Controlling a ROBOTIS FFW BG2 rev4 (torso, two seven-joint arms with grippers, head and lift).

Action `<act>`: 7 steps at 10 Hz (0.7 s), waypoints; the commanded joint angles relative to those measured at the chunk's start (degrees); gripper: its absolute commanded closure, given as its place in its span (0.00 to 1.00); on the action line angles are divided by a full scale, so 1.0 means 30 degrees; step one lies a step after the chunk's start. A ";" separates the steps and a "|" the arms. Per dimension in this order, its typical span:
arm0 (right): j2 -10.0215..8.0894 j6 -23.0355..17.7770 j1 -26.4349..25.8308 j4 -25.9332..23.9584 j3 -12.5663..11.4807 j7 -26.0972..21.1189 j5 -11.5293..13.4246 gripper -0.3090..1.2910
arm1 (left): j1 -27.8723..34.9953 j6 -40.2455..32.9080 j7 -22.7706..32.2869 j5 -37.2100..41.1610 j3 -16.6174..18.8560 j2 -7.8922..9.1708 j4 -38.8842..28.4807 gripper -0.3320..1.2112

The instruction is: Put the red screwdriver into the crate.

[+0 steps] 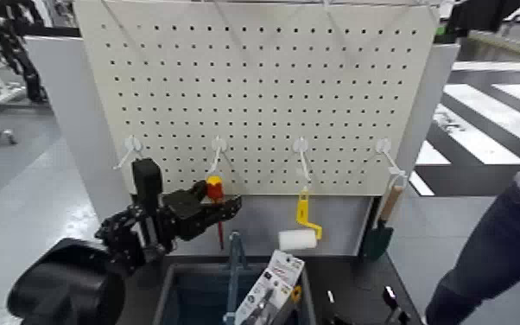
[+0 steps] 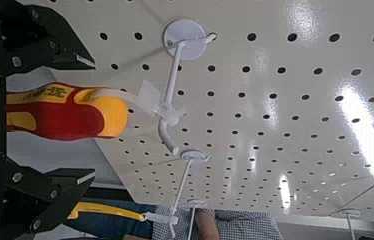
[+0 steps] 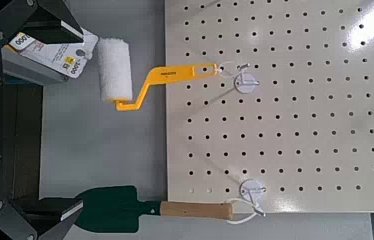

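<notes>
It's at the grasping step: the red screwdriver (image 1: 215,189) hangs above the crate (image 1: 199,265), between the left gripper's (image 1: 219,200) spread jaws. Next they should pinch the handle, then ease it free. The right gripper (image 3: 79,121) waits, spread, right of the crate.

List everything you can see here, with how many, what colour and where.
Perforated board: one, cream, upright behind
Hooks: more than four, white, on board
Slim screwdriver: one, red and yellow, second hook
Paint roller: one, yellow and white, third hook
Trowel: one, green, wooden handle, rightmost hook
Plastic crate: one, dark blue, below
Packages: white, in crate
Person: one, far right
Left gripper: one, black, around screwdriver handle
Right gripper: one, black, lower right
</notes>
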 commanded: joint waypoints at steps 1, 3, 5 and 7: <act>0.0002 -0.0063 0.0028 0.0030 0.0000 -0.0001 -0.0018 0.28 | 0.0061 0.0288 -0.0080 0.0026 0.0037 -0.0100 -0.0005 0.89; 0.0031 -0.0151 0.0028 0.0059 -0.0029 -0.0001 -0.0047 0.28 | 0.0296 0.0230 -0.0051 0.0085 0.0242 -0.0188 -0.0092 0.94; 0.0031 -0.0180 0.0057 0.0059 0.0000 -0.0001 -0.0047 0.28 | 0.0471 0.0171 -0.0051 0.0085 0.0477 -0.0217 -0.0268 0.94; 0.0031 -0.0180 0.0028 0.0059 0.0000 -0.0001 -0.0047 0.28 | 0.0559 0.0288 -0.0080 0.0026 0.0623 -0.0247 -0.0503 0.95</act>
